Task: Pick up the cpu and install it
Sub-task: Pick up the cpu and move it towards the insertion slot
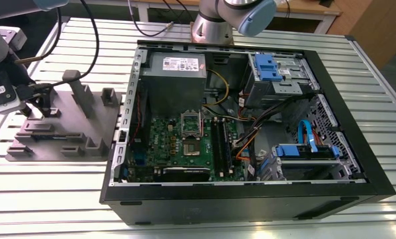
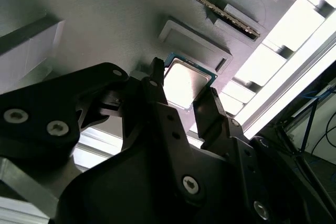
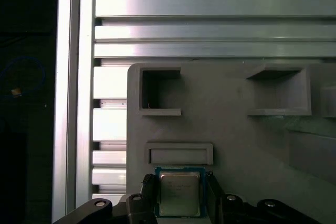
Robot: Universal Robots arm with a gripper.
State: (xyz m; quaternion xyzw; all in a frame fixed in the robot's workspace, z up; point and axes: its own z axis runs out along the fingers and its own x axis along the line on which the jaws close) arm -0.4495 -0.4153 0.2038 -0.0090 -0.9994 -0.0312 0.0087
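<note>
Exterior view: the hand (image 1: 38, 112) is low over a grey fixture plate (image 1: 58, 144) that lies on the slatted metal surface (image 1: 204, 219) at the exterior view's left. An open computer case (image 1: 251, 199) lies just beside the plate at its right, with the green motherboard (image 1: 184, 144) showing inside. The arm's base (image 1: 214, 25) stands on the far side of the case.

In both wrist views the cpu (image 3: 179, 195) lies flat on the plate with its shiny metal top up and a thin teal rim around it. It sits just beside a low rectangular raised frame (image 3: 179, 153). Past that frame two open-sided holders stand up from the plate, near its edge.

The two black fingers (image 3: 148, 190) stand one at each side of the cpu, only as far apart as the chip is wide. In the second wrist view their tips (image 2: 156, 66) meet two opposite edges of the cpu, so the hand appears to be gripping it, though the contact is partly in shadow. The chip is not lifted; it rests level on the plate.
</note>
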